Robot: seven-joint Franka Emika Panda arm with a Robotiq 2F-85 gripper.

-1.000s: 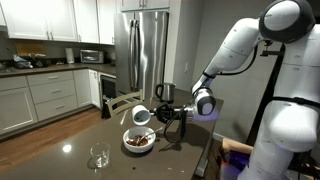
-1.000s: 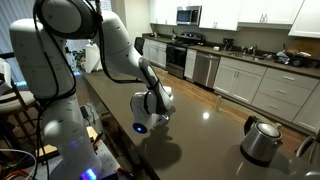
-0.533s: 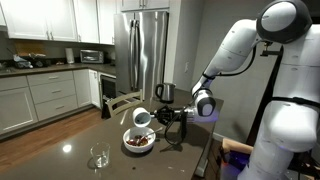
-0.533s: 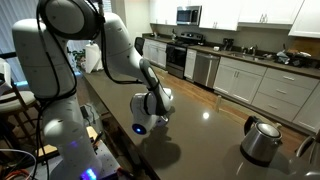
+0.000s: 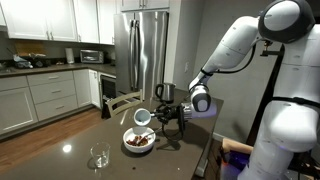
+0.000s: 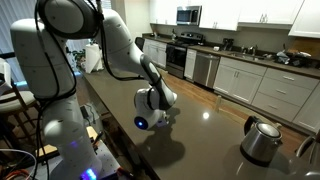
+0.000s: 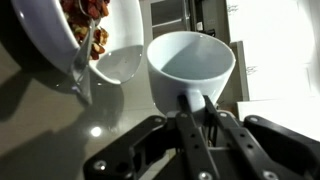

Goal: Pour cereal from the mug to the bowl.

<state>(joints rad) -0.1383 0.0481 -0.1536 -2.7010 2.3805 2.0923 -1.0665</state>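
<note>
One mug [image 5: 143, 117] in my gripper [image 7: 195, 100], fingers clamped on handle; axis tipped near horizontal, mouth away from arm, above bowl [image 5: 139, 146] holding cereal [image 7: 92, 30].

In an exterior view the camera stands across the worktop [image 5: 60, 150] at middle range, facing the refrigerator [image 5: 145, 45], with the arm [image 5: 235, 45] coming in from the picture's right. In an exterior view set close beside the robot's base, it looks along the same worktop past that arm toward the kettle [image 6: 262, 140] and cabinets. The wrist view sits very near, looking along the gripper [image 7: 195, 98] at the mug [image 7: 190, 62] and bowl [image 7: 125, 62].
</note>
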